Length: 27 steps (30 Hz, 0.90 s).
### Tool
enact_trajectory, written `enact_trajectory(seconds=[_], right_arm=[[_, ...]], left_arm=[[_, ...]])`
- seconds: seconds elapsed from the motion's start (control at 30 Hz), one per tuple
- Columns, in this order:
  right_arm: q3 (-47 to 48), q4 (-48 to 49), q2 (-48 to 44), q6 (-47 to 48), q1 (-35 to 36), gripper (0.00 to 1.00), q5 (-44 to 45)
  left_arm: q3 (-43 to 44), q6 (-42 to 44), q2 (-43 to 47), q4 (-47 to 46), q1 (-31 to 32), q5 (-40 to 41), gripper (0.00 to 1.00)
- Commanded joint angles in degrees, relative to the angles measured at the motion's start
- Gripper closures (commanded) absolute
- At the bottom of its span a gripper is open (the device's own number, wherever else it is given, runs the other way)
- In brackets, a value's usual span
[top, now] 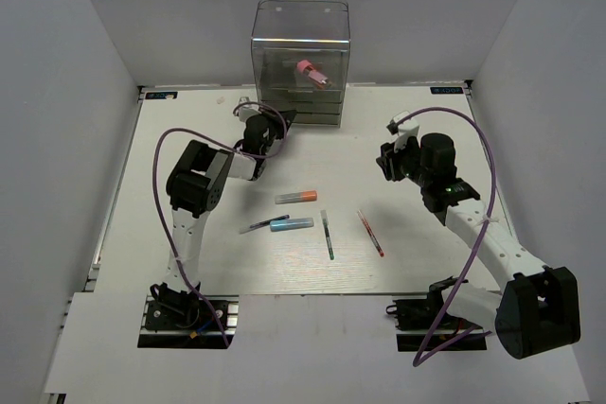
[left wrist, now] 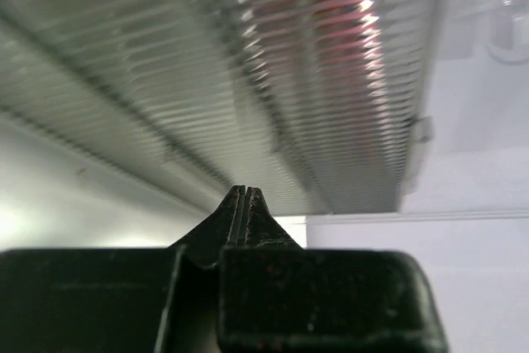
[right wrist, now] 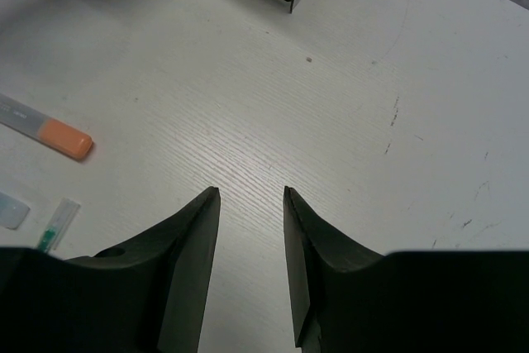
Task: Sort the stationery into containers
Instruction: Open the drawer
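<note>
While the left hand [top: 281, 120] sits right by the near-left corner of the clear drawer box [top: 301, 35], far centre of the counter [top: 436, 262], the top view puts the right hand [top: 390, 160] well to the right, over bare counter. Stubby pink-red tube [top: 311, 72] is inside the box, upper part. Loose mid-counter: orange-and-grey marker [top: 296, 197], light blue marker [top: 292, 224] just nearer, thin dark pen [top: 262, 224] just left of that, dark green pen [top: 327, 234], red pen [top: 370, 233] furthest right.

Left wrist: fingertips [left wrist: 240, 208] pressed together, nothing between. Ribbed clear drawer wall close ahead with a pink-red blur through it; can't tell if touching.

Right wrist: jaws partly apart, empty, above the counter. Orange marker end to the left, box corner at the far edge.
</note>
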<state>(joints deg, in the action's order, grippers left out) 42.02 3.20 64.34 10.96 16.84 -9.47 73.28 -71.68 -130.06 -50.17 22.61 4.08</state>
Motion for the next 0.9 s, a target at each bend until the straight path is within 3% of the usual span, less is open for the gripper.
enact_trajectory(seconds=[0.0,0.23,0.33,0.47,0.87], right_arm=[[-0.71,2.42,-0.62,0.29,-0.06,0.57,-1.16],[-1.15,2.34,-1.14,0.2,0.03,0.57,-2.21],[-1.5,2.16,-1.23,0.29,-0.14,0.56,-2.48],[-2.29,2.34,-2.19,0.29,-0.14,0.56,-2.39],[-2.65,2.86,-2.11,0.73,-0.14,0.54,-1.6]], left_arm=[[-3.04,1.19,4.45,-3.96,-0.29,0.23,1.0],[-8.06,0.06,6.75,-8.7,0.24,-0.3,1.0],[-6.57,-0.57,5.35,-9.51,0.24,-1.78,0.77],[-2.19,-0.57,3.77,-8.81,0.24,-2.32,0.64],[4.68,-1.09,0.33,-3.18,-0.29,-1.79,0.57]])
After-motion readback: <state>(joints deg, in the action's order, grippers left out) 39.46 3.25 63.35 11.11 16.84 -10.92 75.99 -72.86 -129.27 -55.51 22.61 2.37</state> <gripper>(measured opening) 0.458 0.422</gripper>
